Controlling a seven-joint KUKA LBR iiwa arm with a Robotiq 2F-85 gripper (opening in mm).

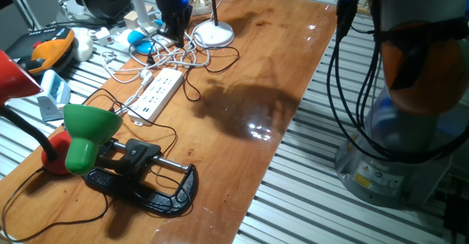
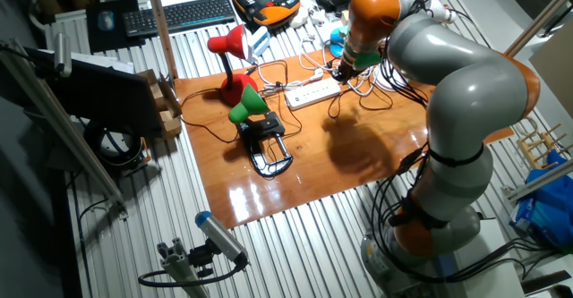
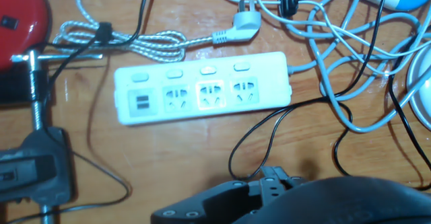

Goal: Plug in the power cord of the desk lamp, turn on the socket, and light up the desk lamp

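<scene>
Your arm dominates the other fixed view, grey with orange joints, reaching toward 12 o'clock across the wooden table; one fixed view shows its base at 3 o'clock and its gripper near 11 o'clock. The black clamp of the green-shaded lamp lies at 7 o'clock in one fixed view, its long axis running roughly 9 to 3.

The socket is clearest in the hand view: long axis runs 9 to 3, buttons along the 12 o'clock edge, three outlets and a USB block facing up, white cable leaving at 3 o'clock. In one fixed view it lies slanted, 7 to 1, between the clamp and the desk lamp, whose round white base sits near 12 o'clock; the hand view does not show that base clearly.

The power cord loops black at 5 o'clock of the socket in the hand view, running down to the gripper. The fingers are clenched; dark bodywork shows at 6 o'clock.

A white plug lies just beyond the socket at 12 o'clock.
</scene>
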